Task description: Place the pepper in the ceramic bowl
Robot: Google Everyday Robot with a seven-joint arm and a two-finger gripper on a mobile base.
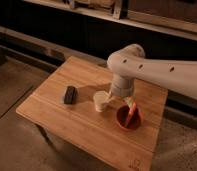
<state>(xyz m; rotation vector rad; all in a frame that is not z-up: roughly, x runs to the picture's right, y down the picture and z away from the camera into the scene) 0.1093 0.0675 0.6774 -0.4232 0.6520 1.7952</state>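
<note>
The gripper [128, 104] hangs over the 12 o'clock rim of the ceramic bowl [123, 120]. The red pepper [134, 110] stands tilted in the bowl toward 1 o'clock, just beside the gripper. Grip state: cannot tell. A white cup [100, 100] stands at the bowl's 10 o'clock. A black block [69, 94] lies at the cup's 9 o'clock on the wooden table [92, 135].

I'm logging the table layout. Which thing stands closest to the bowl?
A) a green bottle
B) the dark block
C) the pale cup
C: the pale cup stands just left of the bowl, the dark block lies farther off; the gripper hangs over the bowl.
</note>
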